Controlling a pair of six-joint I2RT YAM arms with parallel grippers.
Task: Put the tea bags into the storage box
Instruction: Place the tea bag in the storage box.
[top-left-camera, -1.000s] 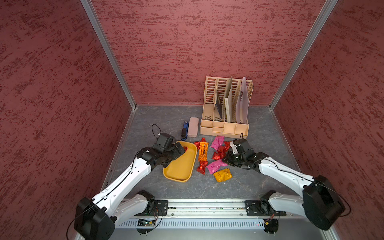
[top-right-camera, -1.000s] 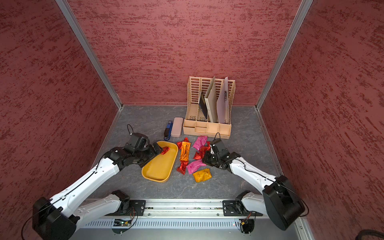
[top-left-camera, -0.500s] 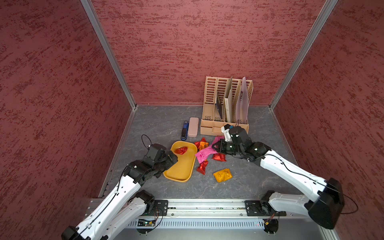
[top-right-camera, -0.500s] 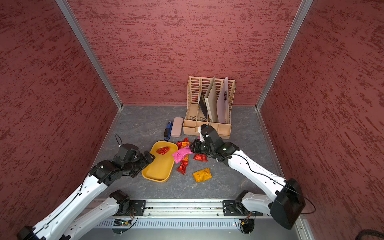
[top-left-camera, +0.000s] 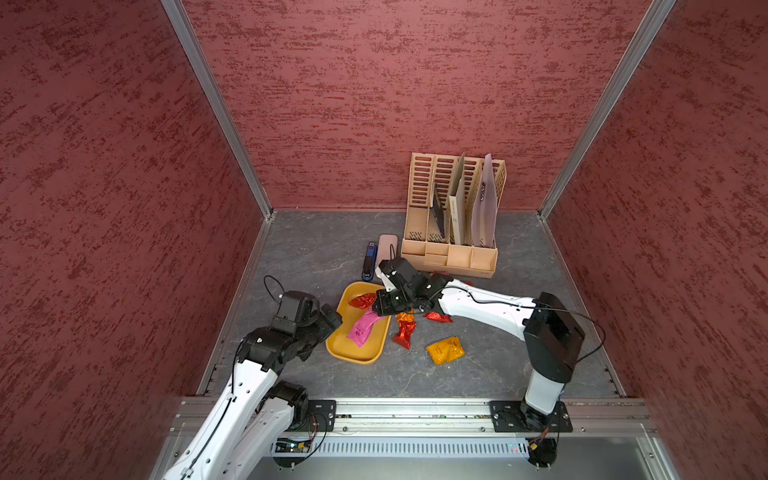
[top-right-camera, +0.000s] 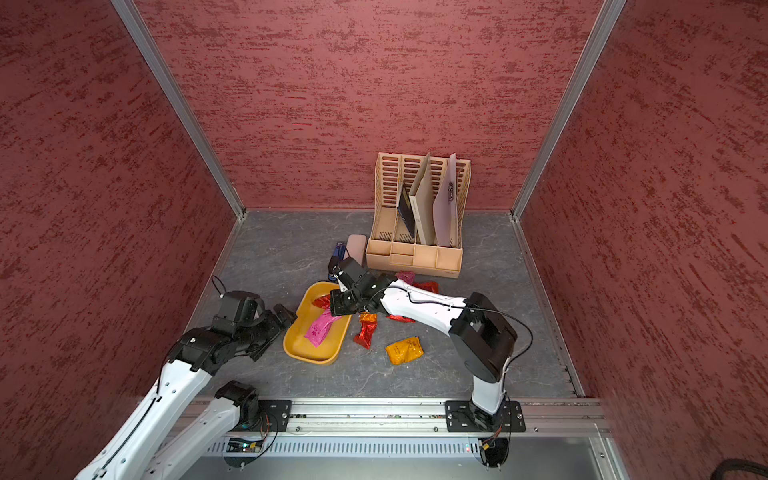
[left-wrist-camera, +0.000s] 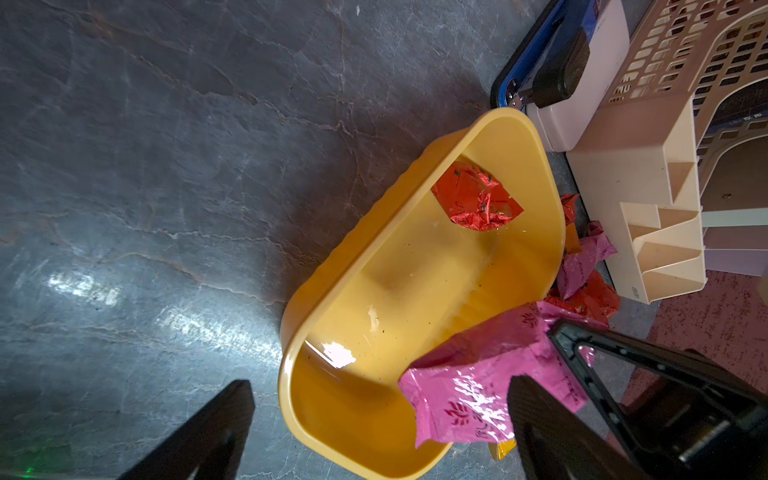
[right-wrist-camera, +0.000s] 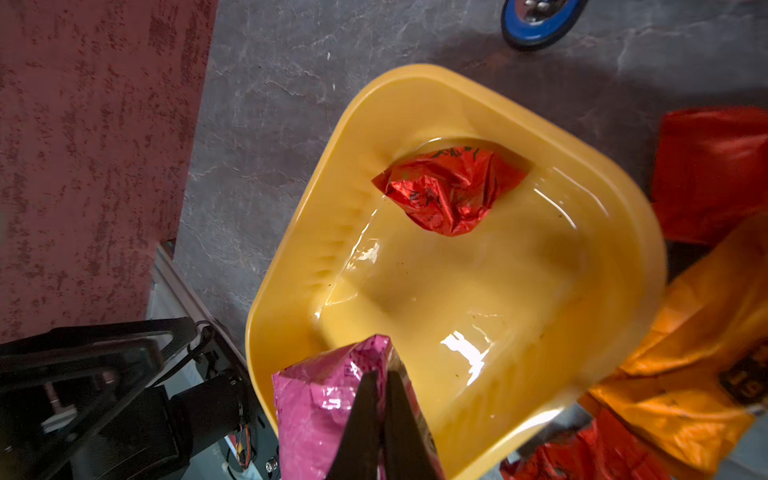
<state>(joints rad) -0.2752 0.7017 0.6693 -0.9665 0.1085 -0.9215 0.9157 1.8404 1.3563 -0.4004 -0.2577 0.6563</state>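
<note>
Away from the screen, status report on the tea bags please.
Right gripper shut on pink tea bag over storage box. Left gripper open, empty. Red tea bag inside. Nothing blocking.

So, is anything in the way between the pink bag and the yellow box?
No, nothing visible. The right fingers hold the pink bag over the box; the red bag inside lies off to one end.

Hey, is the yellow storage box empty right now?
Not empty. One red tea bag lies in the storage box; the shut right gripper holds a pink tea bag over it.
</note>
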